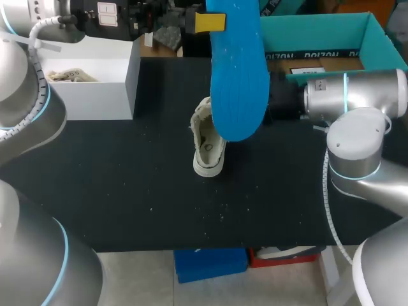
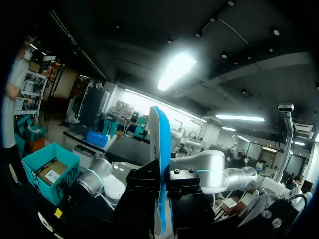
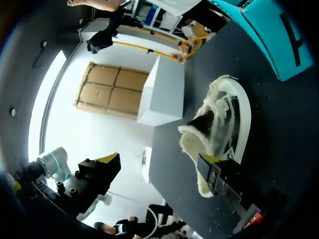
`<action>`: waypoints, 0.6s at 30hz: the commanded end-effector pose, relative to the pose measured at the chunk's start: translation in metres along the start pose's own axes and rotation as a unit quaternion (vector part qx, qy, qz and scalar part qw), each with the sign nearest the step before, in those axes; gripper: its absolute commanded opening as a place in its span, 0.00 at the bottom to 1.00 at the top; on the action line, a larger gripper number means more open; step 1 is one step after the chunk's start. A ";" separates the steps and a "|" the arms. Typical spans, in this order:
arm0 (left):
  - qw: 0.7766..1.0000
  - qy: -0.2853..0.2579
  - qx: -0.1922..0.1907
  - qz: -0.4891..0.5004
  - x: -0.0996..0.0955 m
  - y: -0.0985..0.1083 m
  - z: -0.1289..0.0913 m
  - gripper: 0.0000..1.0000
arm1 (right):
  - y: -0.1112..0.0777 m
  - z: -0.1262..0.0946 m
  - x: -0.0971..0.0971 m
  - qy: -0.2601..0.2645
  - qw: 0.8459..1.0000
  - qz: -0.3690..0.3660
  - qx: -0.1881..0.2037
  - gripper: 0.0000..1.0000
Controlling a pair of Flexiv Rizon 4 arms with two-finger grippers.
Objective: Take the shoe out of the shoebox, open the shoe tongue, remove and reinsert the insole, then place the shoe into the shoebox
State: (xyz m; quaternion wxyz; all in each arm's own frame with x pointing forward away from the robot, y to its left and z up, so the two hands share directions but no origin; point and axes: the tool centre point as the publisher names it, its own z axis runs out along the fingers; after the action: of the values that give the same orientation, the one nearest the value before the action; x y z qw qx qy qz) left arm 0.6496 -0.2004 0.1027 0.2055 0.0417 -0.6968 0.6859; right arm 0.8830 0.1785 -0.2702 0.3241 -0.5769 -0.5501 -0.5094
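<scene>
On the black table [image 1: 127, 191], the teal shoebox [image 1: 376, 38] sits at the far right and a white box [image 1: 95, 76] at the far left. My left gripper [image 2: 162, 199] pinches the blue insole [image 1: 237, 76], held raised above the table. The pale shoe [image 1: 207, 150] sits mid-table, outside the shoebox. My right gripper [image 3: 158, 159] is spread wide beside it, one finger perhaps touching its rim.

We see the blue insole [image 1: 237, 70] raised above the cream shoe [image 1: 208, 143], which stands upright near the open teal shoebox [image 1: 319, 30].
</scene>
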 end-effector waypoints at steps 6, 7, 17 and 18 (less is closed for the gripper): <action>1.000 -0.001 0.000 0.001 -0.001 0.000 0.001 0.00 | -0.004 -0.003 -0.001 0.078 0.997 -0.002 -0.013 1.00; 1.000 -0.001 0.000 0.001 -0.001 0.000 0.001 0.00 | -0.004 -0.003 -0.001 0.078 0.997 -0.002 -0.013 1.00; 0.985 0.015 -0.058 0.160 -0.027 0.052 0.026 0.00 | -0.004 -0.003 -0.001 0.078 0.997 -0.002 -0.013 1.00; 0.982 0.014 -0.070 0.173 -0.031 0.061 0.027 0.00 | -0.004 -0.003 -0.001 0.078 0.997 -0.002 -0.013 1.00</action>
State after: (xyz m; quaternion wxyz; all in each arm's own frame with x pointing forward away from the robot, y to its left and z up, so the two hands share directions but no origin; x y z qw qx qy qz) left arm 0.6434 -0.2211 0.0533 0.1038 -0.0813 -0.7373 0.6626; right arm 0.8787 0.1745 -0.2706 0.3583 -0.5371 -0.5186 -0.5605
